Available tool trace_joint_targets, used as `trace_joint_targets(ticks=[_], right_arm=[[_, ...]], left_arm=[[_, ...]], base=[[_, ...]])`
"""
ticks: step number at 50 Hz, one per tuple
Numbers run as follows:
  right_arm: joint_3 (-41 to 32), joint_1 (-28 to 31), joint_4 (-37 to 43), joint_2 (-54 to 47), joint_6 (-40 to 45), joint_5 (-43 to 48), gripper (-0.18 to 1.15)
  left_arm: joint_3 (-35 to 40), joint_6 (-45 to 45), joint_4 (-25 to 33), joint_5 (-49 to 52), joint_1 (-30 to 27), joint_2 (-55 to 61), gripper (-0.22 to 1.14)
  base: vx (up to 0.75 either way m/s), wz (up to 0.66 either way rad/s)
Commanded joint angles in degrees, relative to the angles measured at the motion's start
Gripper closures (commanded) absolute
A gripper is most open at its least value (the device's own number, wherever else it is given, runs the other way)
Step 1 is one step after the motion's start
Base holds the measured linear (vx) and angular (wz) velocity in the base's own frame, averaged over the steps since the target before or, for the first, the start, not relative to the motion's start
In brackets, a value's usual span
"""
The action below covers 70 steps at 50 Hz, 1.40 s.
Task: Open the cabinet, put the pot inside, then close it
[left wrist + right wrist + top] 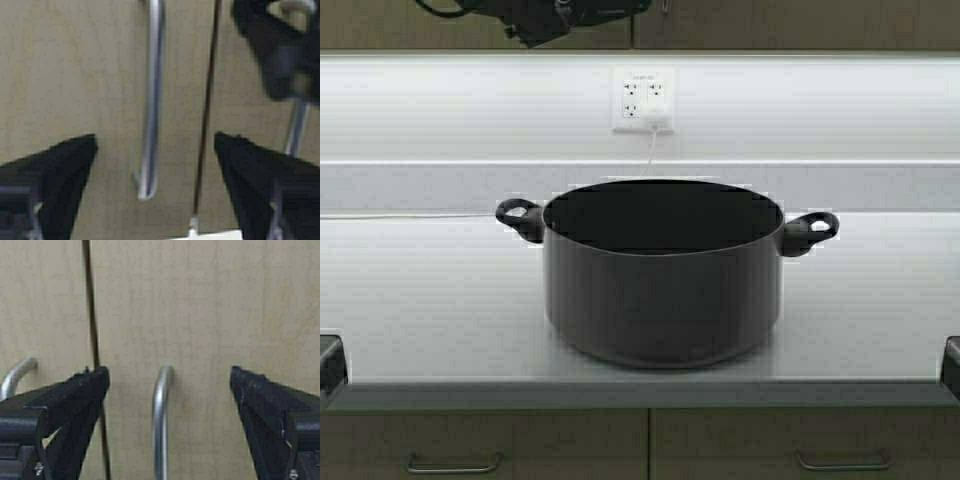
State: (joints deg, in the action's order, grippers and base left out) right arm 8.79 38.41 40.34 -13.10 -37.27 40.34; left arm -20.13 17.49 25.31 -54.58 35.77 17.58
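Observation:
The large dark grey pot [660, 290] stands lidless in the middle of the counter, its two black loop handles out to the sides. The cabinet [800, 25] hangs above it, with only the lower edges of its doors in the high view; both doors are shut. Dark arm parts [545, 20] show against them. In the left wrist view my left gripper [155, 136] is open, its fingers either side of the left door's steel handle [154, 100]. My right gripper [169, 371] is open around the right door's handle [160, 430]; it also shows in the left wrist view [280, 50].
A white wall outlet [642, 100] with a plug and cord sits behind the pot. The grey counter [430, 320] runs the full width. Below its front edge are drawers with horizontal handles [455, 465]. Dark objects sit at both counter ends [328, 365].

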Motion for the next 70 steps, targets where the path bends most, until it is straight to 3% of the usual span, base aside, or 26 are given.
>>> trace_joint_targets(ticks=[1,8,13,17,22,24,27,31,34,52,70], right_arm=[[-2.90,-1.93,-0.09,-0.18,0.44,-0.09,-0.04],[-2.55,-2.64,-0.09,-0.35,0.53,-0.09,-0.01],[-2.11,-2.64,0.00,-0.35,0.53,0.18,0.19],[-1.85,-2.64,0.00,-0.53,0.62,0.18,0.52],[-1.67,-2.64,0.00,-0.62,0.62,0.09,1.00],[-1.41,-2.64,0.00,-0.53,0.70,0.09,1.06],[-1.23,-2.64,0.00,-0.18,0.70,0.09,0.97],[0.44,-2.46,0.00,1.14,0.70,-0.09,0.86],[2.29,-2.11,0.00,2.81,0.70,-0.18,0.88],[18.11,-0.97,1.32,19.25,0.53,-9.05,0.91],[27.60,-3.87,1.14,27.60,0.26,-17.40,0.91]], left_arm=[[3.25,0.09,1.32,-1.05,-1.23,-0.26,-0.10],[3.34,0.09,1.58,-1.67,-1.76,-0.26,-0.08],[2.81,0.18,1.76,-1.93,-1.85,-0.44,0.04],[2.99,0.26,1.85,-2.02,-1.85,-0.26,0.32],[3.96,0.53,1.85,-1.58,-1.85,0.09,0.83],[4.22,0.44,1.76,-1.32,-1.85,0.09,0.98],[4.22,0.53,1.76,-0.79,-1.76,-0.35,1.03],[3.08,0.44,1.76,-0.18,-1.67,-1.85,0.90],[1.58,0.26,1.67,0.00,-1.23,-3.25,0.84],[-12.30,1.41,1.14,13.36,-1.23,-20.13,0.89],[-24.52,2.02,0.62,17.49,-6.50,-32.34,0.89]], base=[[0.00,0.00],[-0.01,-0.01],[-0.02,-0.01],[-0.02,-0.01],[-0.02,-0.01],[-0.02,0.04],[-0.01,0.02],[0.00,0.00],[-0.01,0.02],[-0.01,0.01],[-0.08,-0.02]])
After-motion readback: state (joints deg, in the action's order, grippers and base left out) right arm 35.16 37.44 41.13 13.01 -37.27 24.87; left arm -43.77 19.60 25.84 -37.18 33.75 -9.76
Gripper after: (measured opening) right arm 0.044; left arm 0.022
